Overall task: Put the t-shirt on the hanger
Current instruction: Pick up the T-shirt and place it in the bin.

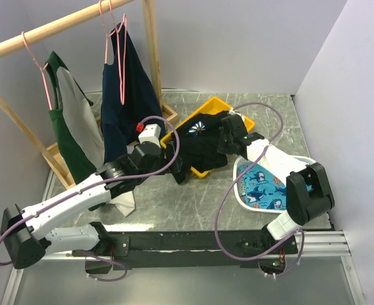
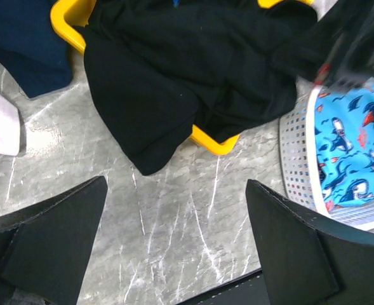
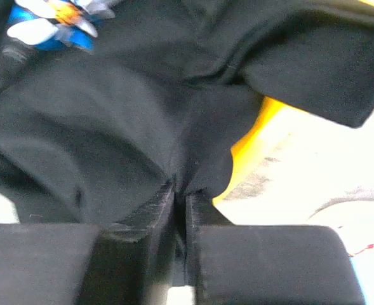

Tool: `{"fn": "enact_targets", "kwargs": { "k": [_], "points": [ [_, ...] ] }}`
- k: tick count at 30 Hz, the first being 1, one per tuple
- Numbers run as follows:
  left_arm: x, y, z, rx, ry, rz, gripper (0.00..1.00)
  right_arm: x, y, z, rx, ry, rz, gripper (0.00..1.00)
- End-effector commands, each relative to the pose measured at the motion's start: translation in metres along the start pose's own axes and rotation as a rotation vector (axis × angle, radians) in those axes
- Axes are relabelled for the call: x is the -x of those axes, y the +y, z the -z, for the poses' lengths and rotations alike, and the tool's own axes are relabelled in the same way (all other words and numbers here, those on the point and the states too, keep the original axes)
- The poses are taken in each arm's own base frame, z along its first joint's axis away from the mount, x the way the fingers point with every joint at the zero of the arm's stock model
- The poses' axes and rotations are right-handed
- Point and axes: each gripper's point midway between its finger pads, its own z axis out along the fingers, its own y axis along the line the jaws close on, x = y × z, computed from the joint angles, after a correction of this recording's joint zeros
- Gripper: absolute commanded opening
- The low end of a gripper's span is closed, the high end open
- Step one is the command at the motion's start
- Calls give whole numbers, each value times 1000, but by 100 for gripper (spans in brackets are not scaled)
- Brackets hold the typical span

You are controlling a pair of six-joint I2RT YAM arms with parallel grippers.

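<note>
The t-shirt [image 1: 199,143], limp crumpled black fabric with a daisy print, lay heaped in the glossy yellow tray [image 1: 215,105] mid-table, one flap spilling over the tray's near rim onto scratched grey marble. Bare table lay before it; a white mesh basket [image 2: 294,146] crowded the right edge. The right gripper [image 3: 180,190] pinched a black fold, jaws nearly together. The left gripper [image 2: 177,184] hung spread wide, touching nothing. Thin pink wire hangers [image 1: 122,70] hung from the wooden rail near the far left corner.

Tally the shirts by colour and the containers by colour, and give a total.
Black t-shirt: 1
Navy shirt: 1
Green-and-grey shirt: 1
Yellow tray: 1
White basket: 1
Total: 5
Shark-print cloth in the basket not counted: kind unclear.
</note>
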Motion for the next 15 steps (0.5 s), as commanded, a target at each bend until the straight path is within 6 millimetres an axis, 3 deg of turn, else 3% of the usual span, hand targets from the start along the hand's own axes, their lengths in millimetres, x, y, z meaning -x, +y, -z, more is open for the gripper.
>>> {"fn": "enact_targets", "kwargs": {
  "k": [1, 3, 4, 5, 10, 15],
  "points": [
    [21, -20, -2, -60, -37, 0, 99, 74, 54, 59, 172, -192, -11, 2],
    [26, -21, -4, -53, -47, -2, 99, 87, 67, 86, 224, -232, -2, 0],
    [28, -20, -5, -45, -51, 0, 99, 105, 75, 114, 269, -293, -9, 0],
    [30, -20, -5, -41, -56, 1, 99, 111, 82, 130, 303, -313, -9, 0],
    [42, -26, -1, -61, -82, 5, 97, 151, 97, 221, 437, -479, -30, 0],
    [55, -27, 8, -62, -116, 8, 95, 161, 112, 276, 567, -541, -2, 0]
  ]
}}
